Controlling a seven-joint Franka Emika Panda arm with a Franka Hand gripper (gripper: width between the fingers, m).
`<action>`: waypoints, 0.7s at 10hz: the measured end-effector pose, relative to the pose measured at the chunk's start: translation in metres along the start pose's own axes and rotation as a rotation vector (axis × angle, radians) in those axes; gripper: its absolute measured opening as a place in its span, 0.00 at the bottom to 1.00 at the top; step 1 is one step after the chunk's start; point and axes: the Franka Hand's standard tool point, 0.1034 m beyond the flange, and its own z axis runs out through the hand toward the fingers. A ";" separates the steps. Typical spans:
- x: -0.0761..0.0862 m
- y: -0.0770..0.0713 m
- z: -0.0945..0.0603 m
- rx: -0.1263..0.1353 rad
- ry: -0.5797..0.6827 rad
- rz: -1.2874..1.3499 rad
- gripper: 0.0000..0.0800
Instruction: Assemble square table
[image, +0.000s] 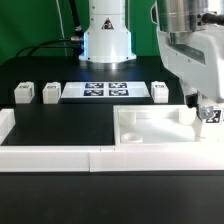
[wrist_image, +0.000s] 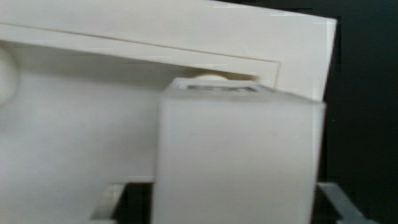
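Observation:
The white square table top (image: 150, 130) lies at the front on the exterior view's right. My gripper (image: 207, 106) is over its far right corner, opening around a white leg (image: 211, 115) with a tag, upright at the corner. In the wrist view the leg (wrist_image: 240, 150) fills the middle between my fingers (wrist_image: 119, 200), its end next to a corner hole (wrist_image: 214, 76) of the top (wrist_image: 143, 60). Three more legs stand at the back: two on the left (image: 24, 93) (image: 51, 92), one right of the middle (image: 160, 92).
The marker board (image: 108, 90) lies at the back in front of the robot base (image: 107, 40). A low white border wall (image: 50, 155) runs along the front and up the left side (image: 5, 125). The table surface is black.

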 end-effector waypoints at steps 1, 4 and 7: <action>-0.003 0.001 0.000 -0.011 0.006 -0.067 0.63; -0.024 -0.003 0.001 -0.021 0.036 -0.501 0.80; -0.024 -0.004 -0.002 -0.038 0.049 -0.906 0.81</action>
